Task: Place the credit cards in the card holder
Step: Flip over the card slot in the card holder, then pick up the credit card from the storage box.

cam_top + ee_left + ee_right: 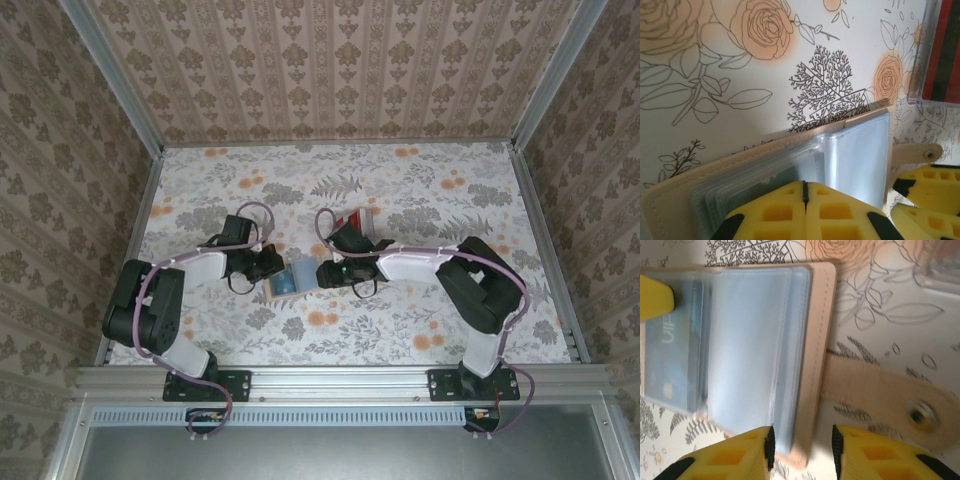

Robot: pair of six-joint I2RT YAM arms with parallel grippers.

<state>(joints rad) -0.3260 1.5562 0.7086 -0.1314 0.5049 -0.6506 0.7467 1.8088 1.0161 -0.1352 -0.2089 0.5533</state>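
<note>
— Where's the card holder (757,340)?
— Its tan edge lies between the parted fingers of the right gripper (802,442). The left gripper (805,189) is closed at the sleeves.
— Handling?
— Probably light, floppy, slick plastic; take the stiffer stitched cover.

Tan-peach card holder (816,330), blue-grey pockets; blue card (675,360); red cards (946,50), dark stripes; white table (715,130), orange roses.

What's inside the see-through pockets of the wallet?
A blue card sits in the open card holder. The clear pocket beside it looks empty. Pockets stacked underneath are covered, so I can't tell what they hold.
</note>
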